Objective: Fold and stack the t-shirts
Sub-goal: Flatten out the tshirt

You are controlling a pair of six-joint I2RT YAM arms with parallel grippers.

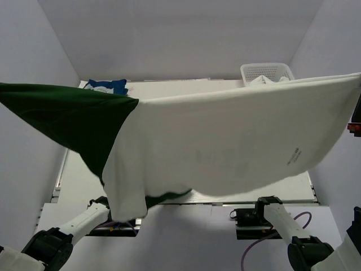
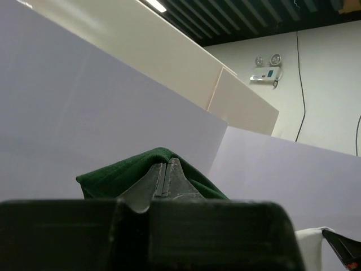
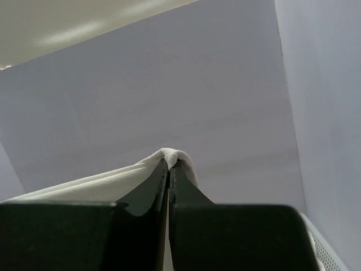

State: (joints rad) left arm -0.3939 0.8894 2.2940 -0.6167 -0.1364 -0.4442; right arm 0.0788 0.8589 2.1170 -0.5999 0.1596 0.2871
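Observation:
The white t-shirt (image 1: 225,141) with a dark green sleeve (image 1: 62,116) hangs stretched wide in the air above the table, close to the top camera. My left gripper (image 2: 164,164) is shut on a fold of the green cloth (image 2: 113,175) at the shirt's left end. My right gripper (image 3: 169,164) is shut on a fold of the white cloth (image 3: 84,186) at the right end, and part of it shows dark at the top view's right edge (image 1: 355,116). The white-and-blue shirt (image 1: 107,86) lies at the table's back left. The pink shirt is out of view.
A white plastic basket (image 1: 266,71) with pale cloth in it stands at the back right. The table (image 1: 79,180) is mostly hidden behind the held shirt. White walls enclose the left, back and right sides.

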